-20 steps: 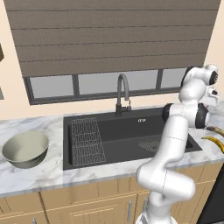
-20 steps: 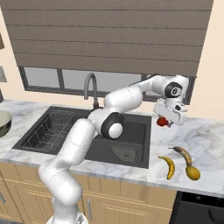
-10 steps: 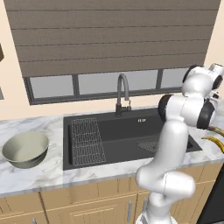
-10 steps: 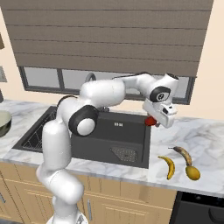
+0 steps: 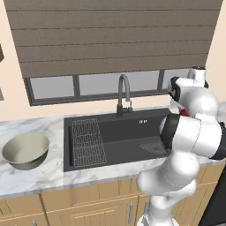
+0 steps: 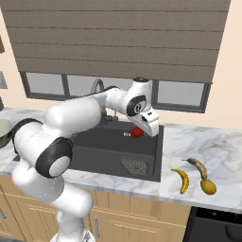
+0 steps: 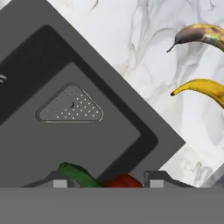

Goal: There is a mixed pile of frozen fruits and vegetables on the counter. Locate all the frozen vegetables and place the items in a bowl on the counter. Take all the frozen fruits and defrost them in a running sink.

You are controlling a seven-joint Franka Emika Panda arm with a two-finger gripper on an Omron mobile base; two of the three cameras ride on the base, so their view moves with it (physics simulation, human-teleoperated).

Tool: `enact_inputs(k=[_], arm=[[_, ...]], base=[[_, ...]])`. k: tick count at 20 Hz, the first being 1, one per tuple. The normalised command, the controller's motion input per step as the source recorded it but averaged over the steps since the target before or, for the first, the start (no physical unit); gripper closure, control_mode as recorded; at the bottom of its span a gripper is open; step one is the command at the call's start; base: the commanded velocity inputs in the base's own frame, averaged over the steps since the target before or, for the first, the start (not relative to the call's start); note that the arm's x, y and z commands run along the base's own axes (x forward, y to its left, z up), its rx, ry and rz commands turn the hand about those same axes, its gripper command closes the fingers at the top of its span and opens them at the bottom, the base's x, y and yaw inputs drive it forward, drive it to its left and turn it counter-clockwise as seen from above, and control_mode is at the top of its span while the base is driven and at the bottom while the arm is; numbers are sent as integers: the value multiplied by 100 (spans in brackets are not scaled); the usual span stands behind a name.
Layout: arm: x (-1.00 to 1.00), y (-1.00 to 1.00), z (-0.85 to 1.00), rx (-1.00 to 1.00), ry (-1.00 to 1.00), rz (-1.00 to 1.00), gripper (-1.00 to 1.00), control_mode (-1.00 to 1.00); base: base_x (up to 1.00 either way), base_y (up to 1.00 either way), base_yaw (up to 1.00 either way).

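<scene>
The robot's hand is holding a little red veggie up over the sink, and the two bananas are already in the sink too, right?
Not quite. The hand does hold the red veggie over the sink, but the two bananas are not in the sink. They lie on the counter to its right, as the right base view shows.

The bright red vegetable (image 6: 136,133), with a green stem, sits between my jaws at the middle of the right base view, raised over the black sink (image 6: 108,149); at the bottom centre of the hand view it shows red (image 7: 124,181) beside its stem. Two curved yellow bananas (image 6: 181,180) with dark tips lie on the white marble desk (image 6: 222,156) at lower right, just beside a yellow-orange roundish piece (image 6: 208,186). The grey-beige bowl (image 5: 25,151) stands upright on the desk at the left of the left base view.
</scene>
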Motion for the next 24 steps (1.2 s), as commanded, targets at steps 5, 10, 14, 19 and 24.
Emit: enact_inputs(k=[5, 10, 14, 19, 24], arm=[[-12, 98, 44, -17, 5, 0, 100, -100], [-20, 100, 25, -15, 2, 0, 100, -100], [-23, 100, 20, -14, 0, 0, 100, -100], [-16, 100, 16, -8, 0, 2, 100, -100], [-2, 100, 17, -2, 5, 7, 100, -100]], base=[[0, 0, 0], [0, 0, 0], [0, 0, 0], [0, 0, 0], [0, 0, 0]])
